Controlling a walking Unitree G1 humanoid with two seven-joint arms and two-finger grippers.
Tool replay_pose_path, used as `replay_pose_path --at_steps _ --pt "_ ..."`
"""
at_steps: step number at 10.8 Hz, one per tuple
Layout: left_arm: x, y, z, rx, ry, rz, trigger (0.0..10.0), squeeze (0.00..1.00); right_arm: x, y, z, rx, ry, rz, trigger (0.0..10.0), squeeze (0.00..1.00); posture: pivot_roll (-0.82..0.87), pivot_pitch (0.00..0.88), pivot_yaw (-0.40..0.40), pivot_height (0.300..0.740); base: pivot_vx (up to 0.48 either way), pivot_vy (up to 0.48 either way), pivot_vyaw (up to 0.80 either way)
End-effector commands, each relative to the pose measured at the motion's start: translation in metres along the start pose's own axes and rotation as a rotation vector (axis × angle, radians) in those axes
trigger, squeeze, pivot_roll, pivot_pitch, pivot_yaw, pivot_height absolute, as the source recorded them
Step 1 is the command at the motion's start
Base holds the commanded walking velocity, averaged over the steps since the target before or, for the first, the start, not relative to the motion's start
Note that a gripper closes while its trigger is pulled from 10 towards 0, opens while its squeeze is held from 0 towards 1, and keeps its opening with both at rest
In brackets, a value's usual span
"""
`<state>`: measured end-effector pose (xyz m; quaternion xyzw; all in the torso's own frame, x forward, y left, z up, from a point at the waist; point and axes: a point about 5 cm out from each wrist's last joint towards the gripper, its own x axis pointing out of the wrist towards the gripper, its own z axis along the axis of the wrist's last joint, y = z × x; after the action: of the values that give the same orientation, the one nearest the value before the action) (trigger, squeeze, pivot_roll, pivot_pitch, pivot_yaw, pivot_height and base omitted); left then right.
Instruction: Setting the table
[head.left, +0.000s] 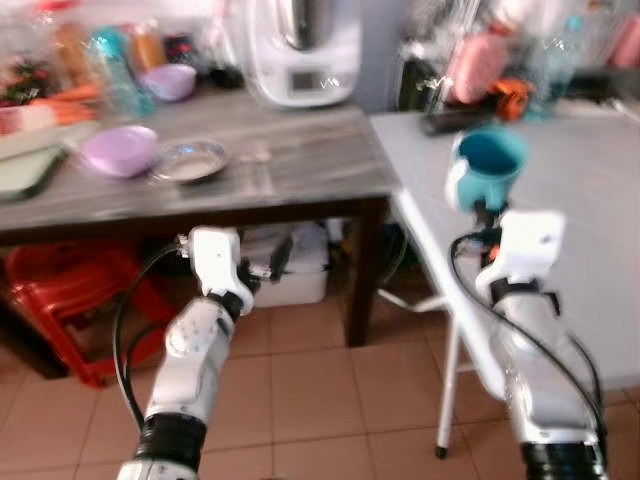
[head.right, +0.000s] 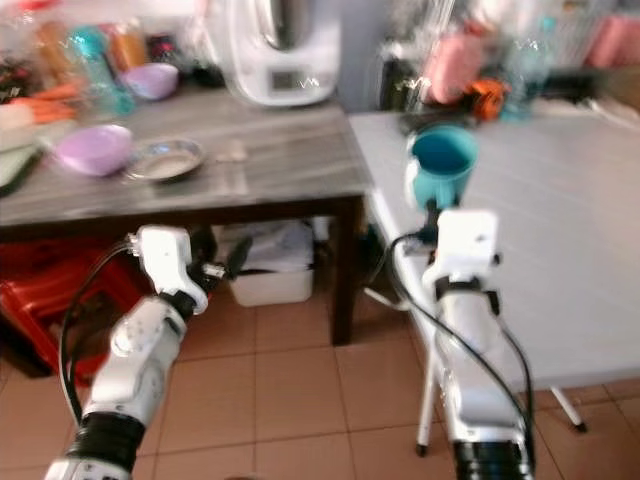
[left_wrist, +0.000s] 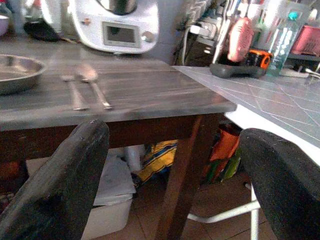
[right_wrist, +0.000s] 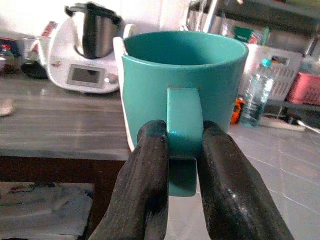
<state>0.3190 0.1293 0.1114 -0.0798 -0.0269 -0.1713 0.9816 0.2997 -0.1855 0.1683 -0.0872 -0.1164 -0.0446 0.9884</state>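
A teal mug (head.left: 487, 165) stands upright in the air over the near left edge of the pale grey table (head.left: 570, 200). My right gripper (right_wrist: 182, 137) is shut on the mug's handle (right_wrist: 184, 115), one black finger on each side. My left gripper (left_wrist: 175, 137) is open with nothing between its fingers, held low in front of the dark wooden table (head.left: 300, 165). On that table lie a purple bowl (head.left: 120, 150), a steel plate (head.left: 190, 160), and a spoon (left_wrist: 92, 85) beside a fork (left_wrist: 74, 92).
A white kitchen machine (head.left: 300, 50) stands at the back of the wooden table, with bottles and a second purple bowl (head.left: 170, 80) to its left. Under the table are a red stool (head.left: 70, 290) and a white box (head.left: 295, 270). Clutter lines the grey table's far edge.
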Motion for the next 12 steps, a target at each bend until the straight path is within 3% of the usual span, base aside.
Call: replay_pose_path --at_steps 1,6,10,11,12 --pt "0.000 0.007 0.005 0.029 -0.005 0.020 10.0 0.00 0.003 0.003 0.011 0.007 -0.046 0.007 10.0 0.00 0.04 0.000 0.017 0.740 0.000 0.401 0.44" --pt "0.000 0.006 0.003 0.032 -0.006 0.035 10.0 0.00 0.003 0.002 0.013 0.001 -0.058 0.006 10.0 0.00 0.04 0.000 0.014 0.740 0.000 0.321 0.08" --pt "-0.008 0.023 0.011 0.142 -0.054 0.187 10.0 0.00 -0.007 0.006 0.013 0.007 -0.065 0.007 10.0 0.00 0.04 0.000 0.013 0.740 0.000 0.000 0.00" --pt "-0.015 0.031 0.015 0.232 -0.069 0.207 10.0 0.00 -0.015 0.012 0.010 0.011 -0.054 0.026 10.0 0.00 0.04 0.000 0.014 0.740 0.000 0.000 0.43" --pt "-0.020 0.037 0.017 0.260 -0.075 0.246 10.0 0.00 -0.019 0.013 0.009 0.008 -0.054 0.030 10.0 0.00 0.04 0.000 0.016 0.740 0.000 0.000 0.51"
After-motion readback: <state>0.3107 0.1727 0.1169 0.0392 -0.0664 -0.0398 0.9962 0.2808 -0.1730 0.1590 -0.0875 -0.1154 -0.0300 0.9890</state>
